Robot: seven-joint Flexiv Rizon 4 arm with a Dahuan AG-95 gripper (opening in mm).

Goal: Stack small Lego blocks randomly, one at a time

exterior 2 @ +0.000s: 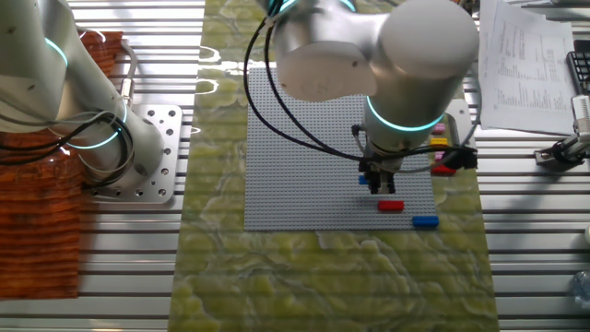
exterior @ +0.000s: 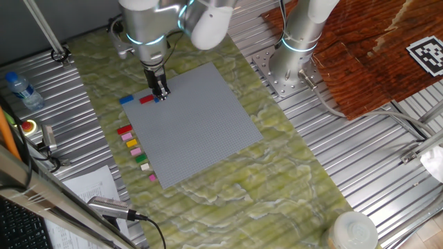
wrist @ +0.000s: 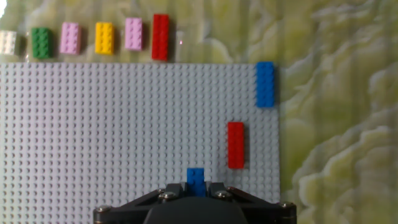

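I have a small blue brick [wrist: 195, 180] below the gripper [wrist: 196, 190] fingers, on the grey baseplate [wrist: 124, 124].

In my hand view a red brick [wrist: 236, 144] lies on the plate just right of the small blue one, and a longer blue brick [wrist: 265, 84] sits at the plate's far right corner. Along the far edge, off the plate on the green mat [wrist: 336, 93], I see a row: cream [wrist: 8, 42], green [wrist: 41, 42], pink [wrist: 70, 38], yellow [wrist: 104, 38], pink [wrist: 134, 33], red [wrist: 161, 37].

Bright, even light throughout; soft shadows, and the hand view seems slightly blurred.
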